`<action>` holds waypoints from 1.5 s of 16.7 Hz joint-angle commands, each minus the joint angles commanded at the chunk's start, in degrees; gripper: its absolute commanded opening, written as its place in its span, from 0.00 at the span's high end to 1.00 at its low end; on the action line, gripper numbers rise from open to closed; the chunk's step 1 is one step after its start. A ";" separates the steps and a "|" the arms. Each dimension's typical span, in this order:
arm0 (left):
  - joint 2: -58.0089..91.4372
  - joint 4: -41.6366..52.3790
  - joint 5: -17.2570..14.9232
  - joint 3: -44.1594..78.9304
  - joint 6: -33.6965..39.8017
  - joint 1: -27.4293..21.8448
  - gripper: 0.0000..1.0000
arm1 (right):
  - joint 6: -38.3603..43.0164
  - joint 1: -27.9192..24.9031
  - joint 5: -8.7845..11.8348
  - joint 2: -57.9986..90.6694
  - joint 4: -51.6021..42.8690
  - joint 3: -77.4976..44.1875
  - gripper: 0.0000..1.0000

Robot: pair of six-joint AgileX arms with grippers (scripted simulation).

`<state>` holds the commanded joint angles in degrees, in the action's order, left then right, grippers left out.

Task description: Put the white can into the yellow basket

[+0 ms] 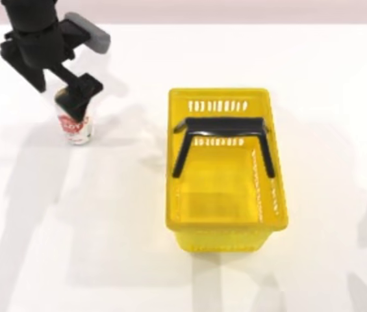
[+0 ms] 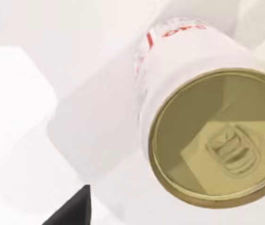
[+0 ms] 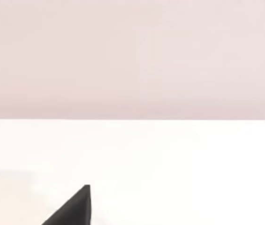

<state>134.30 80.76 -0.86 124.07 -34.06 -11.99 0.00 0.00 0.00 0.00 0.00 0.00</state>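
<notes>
My left fingers [image 1: 74, 97] sat over the white can [image 1: 75, 127]; whether they gripped it I could not tell. The can stood upright on the worktop [image 1: 125, 214], at nine o'clock from the yellow basket [image 1: 225, 229], well apart. Transfer outstanding; basket empty. Right arm out of the top view.

Plain white counter [image 1: 189, 52] fills pretty much the whole top view, with soft grey shadows streaked across it (light seems to come from several sides). Behind its far edge there's a flat pale pinkish wall [image 3: 132, 56], totally bare.
</notes>
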 joint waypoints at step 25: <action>5.11 -10.35 0.55 -4.20 -1.54 0.30 0.30 | 0.00 0.00 0.00 0.00 0.00 0.00 0.00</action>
<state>139.41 70.40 -0.31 119.87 -35.60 -11.70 0.00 0.00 0.00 0.00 0.00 0.00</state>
